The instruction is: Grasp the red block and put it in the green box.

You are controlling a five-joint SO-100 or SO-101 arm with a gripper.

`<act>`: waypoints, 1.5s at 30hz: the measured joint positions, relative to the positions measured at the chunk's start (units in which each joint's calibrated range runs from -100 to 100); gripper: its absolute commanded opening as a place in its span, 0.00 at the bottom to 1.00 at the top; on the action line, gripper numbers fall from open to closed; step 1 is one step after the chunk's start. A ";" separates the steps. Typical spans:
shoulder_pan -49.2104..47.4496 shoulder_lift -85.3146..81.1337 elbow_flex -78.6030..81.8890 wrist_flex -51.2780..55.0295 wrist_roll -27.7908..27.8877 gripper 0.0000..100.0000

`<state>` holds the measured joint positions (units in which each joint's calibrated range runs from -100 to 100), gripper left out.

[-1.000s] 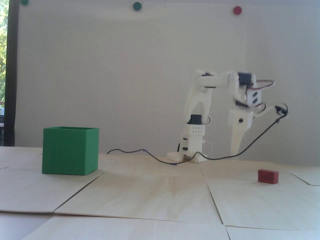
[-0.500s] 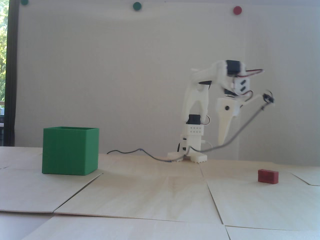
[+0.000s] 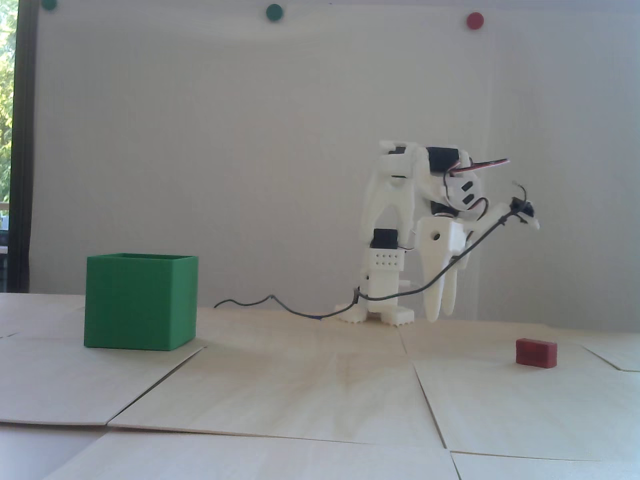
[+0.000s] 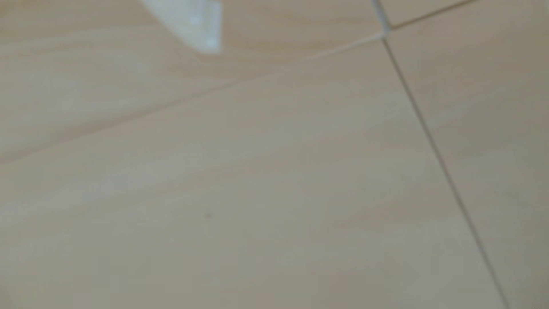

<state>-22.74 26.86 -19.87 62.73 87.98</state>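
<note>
Right of the tool [image 3: 440, 312] lies the red block [image 3: 536, 352], apart.

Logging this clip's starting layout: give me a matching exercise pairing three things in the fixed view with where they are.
Things:
1. small matte red rectangular block
2. large matte green plastic cube box
3. white plastic pincer

Places:
A. hanging fingers-down just above the table, beside the arm's base
B. on the table at the right, nothing touching it
C. on the table at the left, standing open-topped

Pairs: 1-B, 2-C, 3-A
</note>
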 measured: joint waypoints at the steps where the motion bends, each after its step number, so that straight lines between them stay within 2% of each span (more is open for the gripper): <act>1: -0.38 0.00 0.00 0.00 0.00 0.39; 6: -2.83 0.00 0.00 1.83 0.00 0.39; 15: -14.29 -2.24 0.00 21.96 0.00 0.39; 20: -19.49 -6.23 -0.09 29.45 0.00 0.39; 26: -20.63 -8.97 -0.09 31.95 0.00 0.39; 30: -18.34 -8.97 -0.09 25.54 0.00 0.40; 38: -5.96 0.08 -0.09 1.00 0.00 0.40; 45: -0.69 4.82 0.00 -15.47 0.00 0.40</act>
<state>-23.42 31.67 -19.87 47.25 87.98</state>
